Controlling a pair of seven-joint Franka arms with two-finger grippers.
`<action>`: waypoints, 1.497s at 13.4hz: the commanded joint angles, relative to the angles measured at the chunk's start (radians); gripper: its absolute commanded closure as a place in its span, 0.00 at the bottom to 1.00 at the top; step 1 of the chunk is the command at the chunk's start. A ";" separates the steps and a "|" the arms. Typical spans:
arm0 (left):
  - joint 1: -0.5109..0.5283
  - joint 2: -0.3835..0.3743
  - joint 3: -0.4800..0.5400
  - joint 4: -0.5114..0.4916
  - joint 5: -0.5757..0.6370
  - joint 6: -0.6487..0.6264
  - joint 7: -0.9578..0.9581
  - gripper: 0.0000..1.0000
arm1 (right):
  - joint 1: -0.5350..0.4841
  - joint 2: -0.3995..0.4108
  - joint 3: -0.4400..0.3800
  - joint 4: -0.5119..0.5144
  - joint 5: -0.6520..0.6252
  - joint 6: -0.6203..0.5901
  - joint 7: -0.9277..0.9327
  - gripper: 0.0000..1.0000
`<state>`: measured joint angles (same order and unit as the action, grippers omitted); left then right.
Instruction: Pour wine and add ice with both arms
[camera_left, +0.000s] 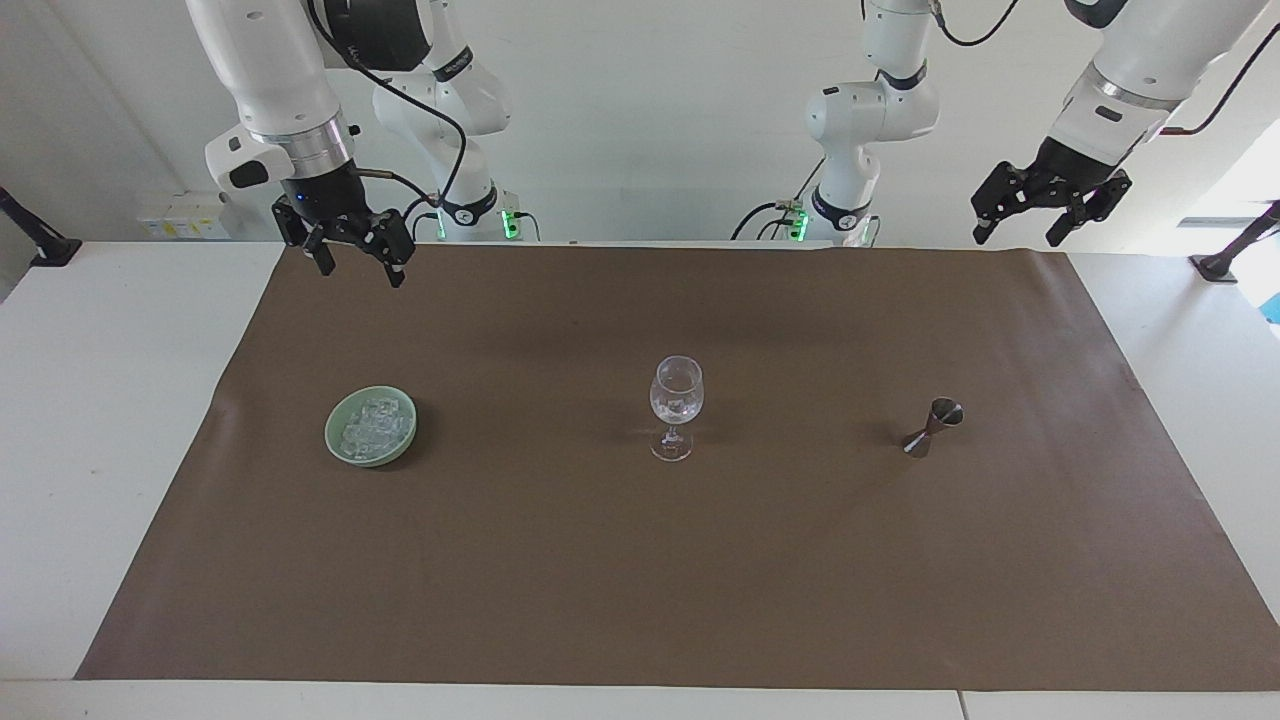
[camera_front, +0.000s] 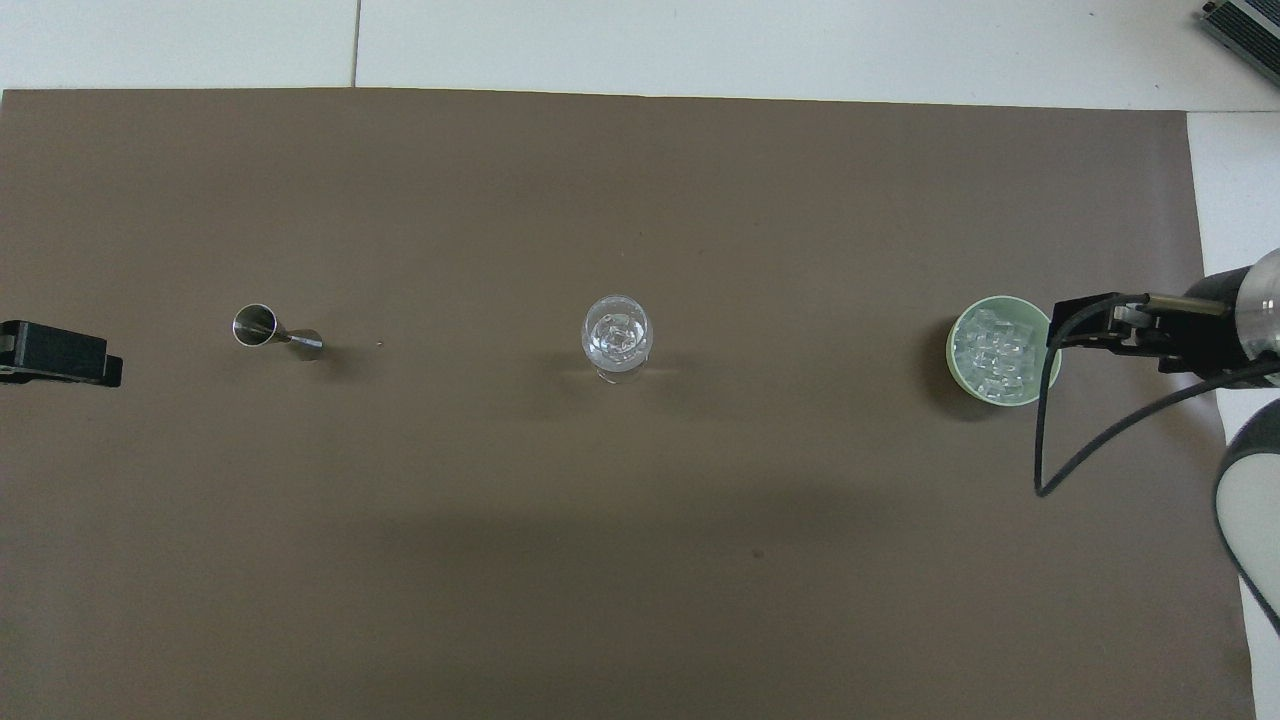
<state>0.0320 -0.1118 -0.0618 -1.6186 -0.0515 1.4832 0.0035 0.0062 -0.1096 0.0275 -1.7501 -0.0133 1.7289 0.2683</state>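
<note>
Overhead, the right gripper hangs spread and empty; the left gripper waits likewise. The ice fills a green bowl toward the right arm's end. Likely slippery chunks; pinch one across flat faces.

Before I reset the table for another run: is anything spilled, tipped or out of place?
Nothing stands out. The wine glass and the metal jigger stand upright on the brown mat, and the ice sits inside its green bowl. Both the left gripper and right gripper hang open and empty.
</note>
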 joint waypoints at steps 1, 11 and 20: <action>-0.006 -0.003 0.000 0.000 0.019 -0.027 -0.030 0.00 | -0.037 0.080 0.012 0.166 -0.016 -0.089 -0.023 0.00; -0.011 -0.014 -0.003 -0.017 0.018 -0.026 -0.034 0.00 | -0.054 0.136 0.012 0.291 0.004 -0.266 -0.008 0.00; -0.011 -0.015 -0.003 -0.017 0.018 -0.027 -0.036 0.00 | -0.052 0.061 0.012 0.129 0.003 -0.166 0.000 0.00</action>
<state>0.0319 -0.1096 -0.0681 -1.6190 -0.0515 1.4644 -0.0164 -0.0311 -0.0050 0.0292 -1.5648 -0.0146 1.5343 0.2681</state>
